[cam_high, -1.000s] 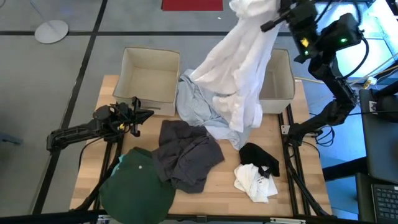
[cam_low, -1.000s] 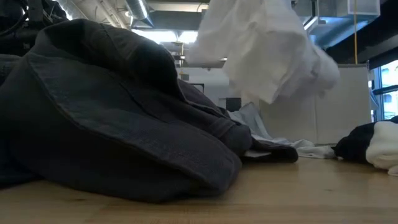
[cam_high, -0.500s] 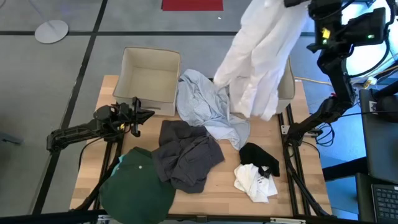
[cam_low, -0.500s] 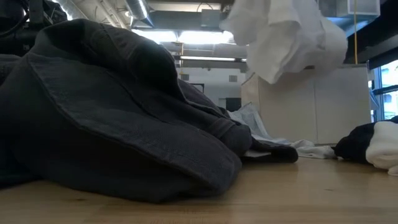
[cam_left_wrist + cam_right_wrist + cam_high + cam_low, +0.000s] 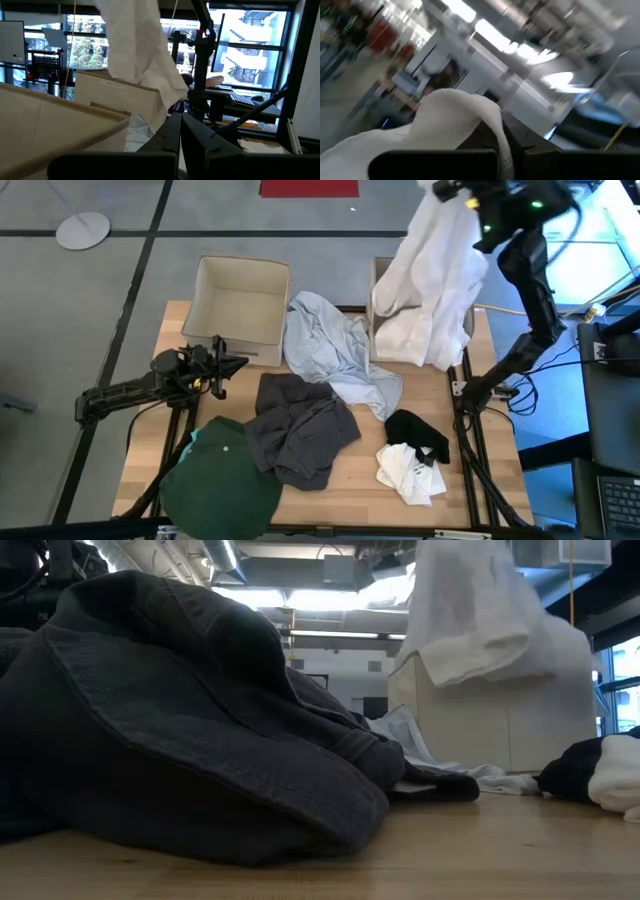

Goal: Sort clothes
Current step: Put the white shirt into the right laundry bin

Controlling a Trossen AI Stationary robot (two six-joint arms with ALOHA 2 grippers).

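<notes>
Far left of the table: left gripper parked well above the table just in front of the left beige box, fingers clenched together, nothing between them. Left box open-topped, no garment visible inside it.

Front left corner: dark green garment in a rounded heap, hanging over the table edge, a sliver of turquoise peeking out at its upper left side.

Just right of that: dark grey garment crumpled near the table's middle, touching the green heap; filling most of the low view as a dark mound.

Behind it, toward the boxes: pale grey-blue garment spread between the 2 boxes, its far end leaning on the left box's corner, its near end trailing down to the right of the dark grey one.

Further right, front: black garment lying next to a small folded white piece, the 2 touching.

Right rear: right beige box, mostly covered by the large white garment. Garment lifted high, draping down with its lower folds over and into the right box; seen in the low view hanging over the box's top edge.

Far right, top: right gripper raised above the right box, clamped tight on the top of the white garment, cloth bunched at the fingers in the right wrist view.
</notes>
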